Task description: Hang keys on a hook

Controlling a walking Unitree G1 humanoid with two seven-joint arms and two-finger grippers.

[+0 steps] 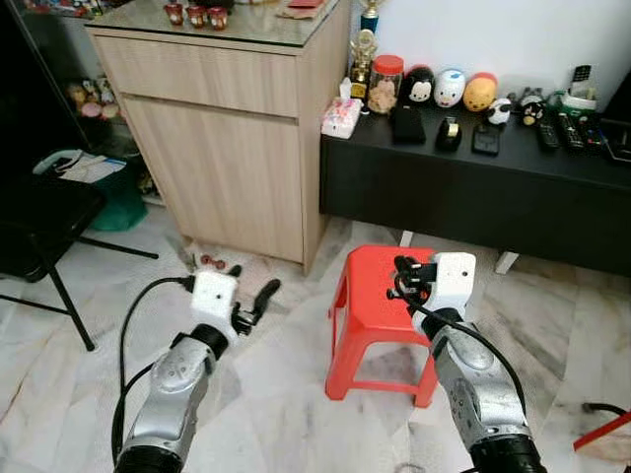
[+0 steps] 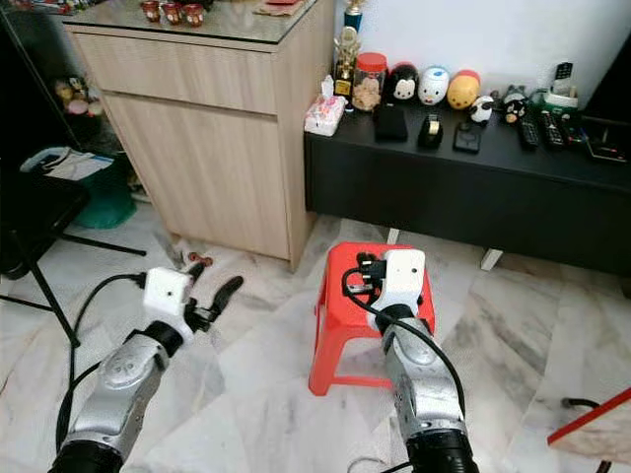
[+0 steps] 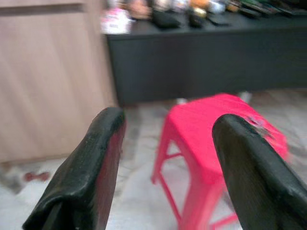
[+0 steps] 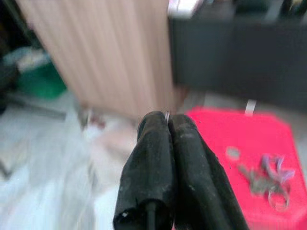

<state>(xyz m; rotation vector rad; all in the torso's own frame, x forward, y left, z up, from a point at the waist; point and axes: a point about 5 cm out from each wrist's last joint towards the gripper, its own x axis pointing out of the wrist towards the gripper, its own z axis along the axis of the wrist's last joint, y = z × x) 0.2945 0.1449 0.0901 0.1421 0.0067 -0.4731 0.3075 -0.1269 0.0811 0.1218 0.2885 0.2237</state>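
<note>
A bunch of keys (image 4: 263, 176) with a purple tag lies on top of a red plastic stool (image 1: 370, 310). My right gripper (image 1: 402, 281) hovers over the stool's top, with its black fingers (image 4: 153, 158) shut and pressed together, nothing seen between them. The keys lie a little way off to one side of its tips. My left gripper (image 1: 258, 301) hangs open above the marble floor to the left of the stool, its two fingers (image 3: 91, 172) wide apart and empty, with the stool (image 3: 216, 139) seen ahead between them.
A tall wooden cabinet (image 1: 227, 148) stands behind and left of the stool. A low black bench (image 1: 473, 187) with toys, a jar and remotes runs along the back right. A black folding chair (image 1: 39, 227) is at far left. Small red bits (image 1: 212, 262) lie by the cabinet's foot.
</note>
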